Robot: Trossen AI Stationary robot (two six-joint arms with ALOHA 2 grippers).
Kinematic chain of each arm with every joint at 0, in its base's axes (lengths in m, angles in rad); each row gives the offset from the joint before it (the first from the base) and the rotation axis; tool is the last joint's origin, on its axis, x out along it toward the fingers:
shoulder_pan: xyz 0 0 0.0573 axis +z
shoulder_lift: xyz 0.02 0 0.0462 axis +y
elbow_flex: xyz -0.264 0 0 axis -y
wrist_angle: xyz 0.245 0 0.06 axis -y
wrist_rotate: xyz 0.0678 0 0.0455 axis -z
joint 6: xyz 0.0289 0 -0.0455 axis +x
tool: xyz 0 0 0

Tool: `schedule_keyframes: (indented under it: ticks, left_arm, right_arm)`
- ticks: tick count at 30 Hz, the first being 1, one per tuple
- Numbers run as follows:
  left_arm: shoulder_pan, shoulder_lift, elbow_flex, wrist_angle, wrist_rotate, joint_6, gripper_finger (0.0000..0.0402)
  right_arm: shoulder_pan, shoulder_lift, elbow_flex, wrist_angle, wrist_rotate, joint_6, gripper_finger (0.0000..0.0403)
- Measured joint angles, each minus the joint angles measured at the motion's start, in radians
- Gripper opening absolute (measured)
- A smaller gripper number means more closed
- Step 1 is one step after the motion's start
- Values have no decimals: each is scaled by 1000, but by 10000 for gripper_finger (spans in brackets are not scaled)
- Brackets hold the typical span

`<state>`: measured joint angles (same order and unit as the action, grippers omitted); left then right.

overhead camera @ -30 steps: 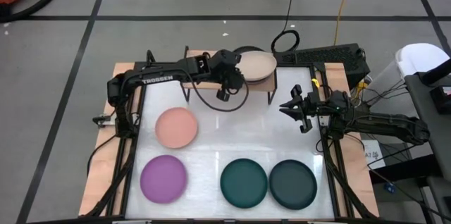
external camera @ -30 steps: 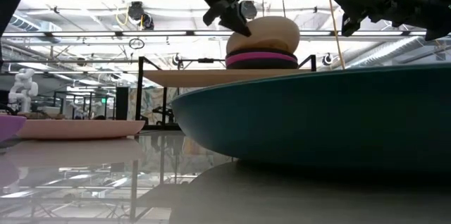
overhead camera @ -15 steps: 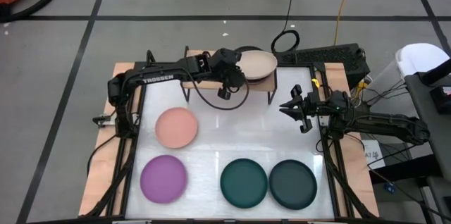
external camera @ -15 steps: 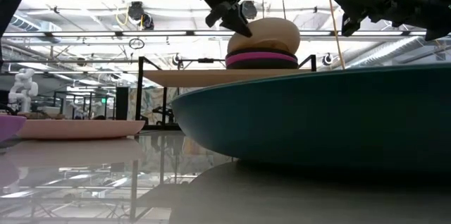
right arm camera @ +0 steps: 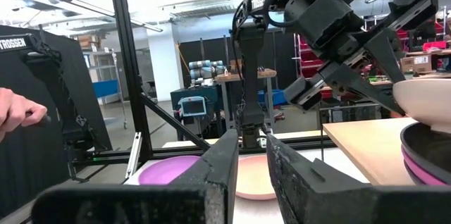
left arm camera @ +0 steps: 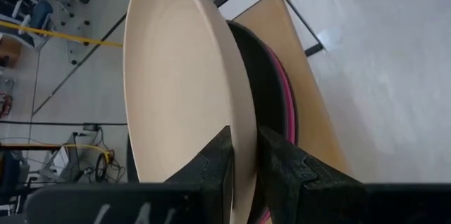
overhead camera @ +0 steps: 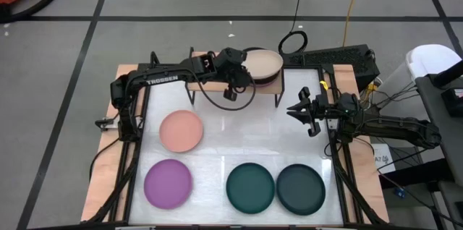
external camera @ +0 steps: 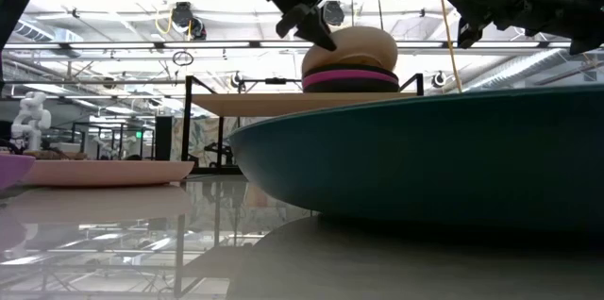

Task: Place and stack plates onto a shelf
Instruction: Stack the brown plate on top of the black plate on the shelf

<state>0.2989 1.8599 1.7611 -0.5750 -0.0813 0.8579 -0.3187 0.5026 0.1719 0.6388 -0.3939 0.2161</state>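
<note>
My left gripper (overhead camera: pixel 239 79) is over the shelf (external camera: pixel 255 104), shut on a beige plate (overhead camera: pixel 265 64). That plate lies tilted on a stack on the shelf's right half: a charcoal plate (left arm camera: pixel 259 76) on a magenta one (external camera: pixel 349 78). On the table lie a salmon plate (overhead camera: pixel 181 130), a purple plate (overhead camera: pixel 168 184), a teal plate (overhead camera: pixel 250 186) and a darker plate (overhead camera: pixel 301 189), each flat on its base. My right gripper (overhead camera: pixel 294 107) waits above the table's right side, open by a narrow gap (right arm camera: pixel 251 153) and touching nothing. My left gripper pinches the beige plate's rim (left arm camera: pixel 243 136) on its left side, one finger on the upper face and one on the underside. The fingers come from the table's left, slanting down. The held side is raised; the opposite side (external camera: pixel 389 58) sits on the charcoal plate.
The shelf's left half (overhead camera: pixel 206 84) is covered by my left arm. A loop of cable (overhead camera: pixel 226 105) hangs in front of the shelf. A person's hand (right arm camera: pixel 14 115) shows beyond the table's near side. Bare table lies between the shelf and the near row of plates.
My left gripper has shifted slightly toward the far edge with the beige plate. The plate has sunk a little and lies flatter on the stack than before. The right arm has kept still.
</note>
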Motion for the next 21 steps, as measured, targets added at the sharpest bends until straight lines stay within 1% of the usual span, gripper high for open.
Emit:
schedule_keyframes:
  ticks: [9,11,13,17,21]
  left_arm:
    - [0,0,0,5,7,-7,64]
    - [0,0,0,5,8,-19,73]
    - [1,0,0,5,8,-34,94]
    - [1,0,0,9,8,-38,151]
    - [1,0,0,50,4,-49,198]
  right_arm:
    - [0,2,0,-1,0,-11,59]
    - [0,2,0,-1,0,-11,59]
    - [0,2,0,-1,0,-11,59]
    - [0,2,0,-1,0,-16,59]
    - [0,2,0,-3,0,-16,59]
